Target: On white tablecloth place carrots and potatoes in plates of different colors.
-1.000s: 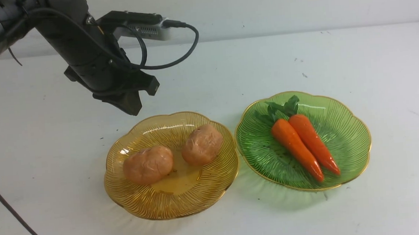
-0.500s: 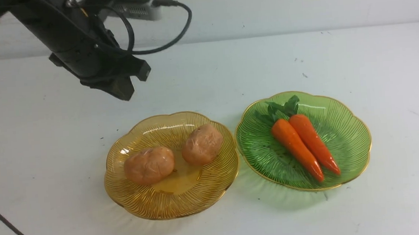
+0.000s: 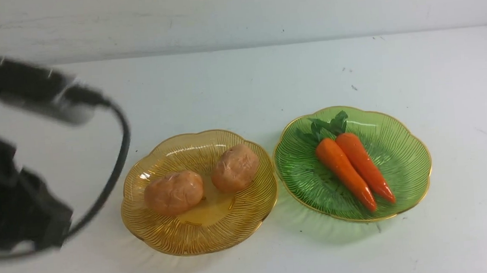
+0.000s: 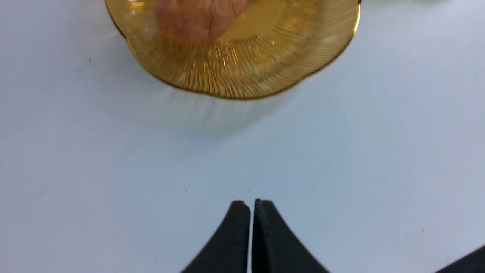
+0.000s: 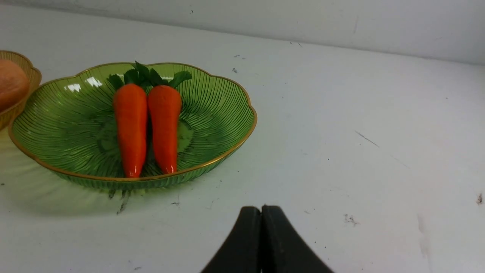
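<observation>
Two potatoes [image 3: 173, 192] [image 3: 234, 167] lie in the amber-yellow plate [image 3: 232, 223]. Two carrots [image 3: 344, 173] [image 3: 364, 166] lie side by side in the green plate [image 3: 403, 155], green tops toward the back. Both plates stand on the white tablecloth [image 3: 244, 85]. My left arm is a blurred dark shape at the front left, left of the amber plate. In the left wrist view my left gripper [image 4: 252, 203] is shut and empty over bare cloth, apart from the amber plate [image 4: 242, 76]. My right gripper [image 5: 261, 208] is shut and empty, near the green plate [image 5: 212, 106]; it is out of the front view.
A black cable [image 3: 116, 162] hangs from my left arm beside the amber plate. A pale wall [image 3: 260, 11] runs along the back of the table. The cloth bears a few small dark specks [image 3: 353, 87].
My left arm has swung from above the back left of the amber plate down toward the front left edge of the view. The plates, potatoes and carrots have not moved.
</observation>
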Motion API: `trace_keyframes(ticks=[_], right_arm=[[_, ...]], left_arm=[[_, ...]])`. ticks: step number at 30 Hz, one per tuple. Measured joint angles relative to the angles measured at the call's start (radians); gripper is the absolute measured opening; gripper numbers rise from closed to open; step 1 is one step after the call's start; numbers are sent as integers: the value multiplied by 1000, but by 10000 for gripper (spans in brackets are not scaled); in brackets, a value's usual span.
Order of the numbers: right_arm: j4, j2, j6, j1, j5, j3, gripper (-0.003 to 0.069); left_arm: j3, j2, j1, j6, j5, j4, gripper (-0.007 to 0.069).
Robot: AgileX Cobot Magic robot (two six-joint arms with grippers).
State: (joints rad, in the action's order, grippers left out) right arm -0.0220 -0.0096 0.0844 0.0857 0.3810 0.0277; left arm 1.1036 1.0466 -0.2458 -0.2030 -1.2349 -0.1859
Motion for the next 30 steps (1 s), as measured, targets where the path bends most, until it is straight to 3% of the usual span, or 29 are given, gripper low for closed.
trace_keyframes(ticks=[3, 9, 16, 30], right_arm=[[0, 0, 0, 0, 0, 0, -15], [0, 0, 0, 0, 1, 0, -15], [0, 0, 0, 0, 1, 0, -15], [0, 0, 0, 0, 1, 0, -15]], left_arm=[[-161, -162, 0, -19, 73, -10, -3], [-515, -557, 0, -57, 434, -82, -3], [-698, -823, 0, -70, 742, -153, -3], [-724, -842, 0, -69, 778, -174, -3]])
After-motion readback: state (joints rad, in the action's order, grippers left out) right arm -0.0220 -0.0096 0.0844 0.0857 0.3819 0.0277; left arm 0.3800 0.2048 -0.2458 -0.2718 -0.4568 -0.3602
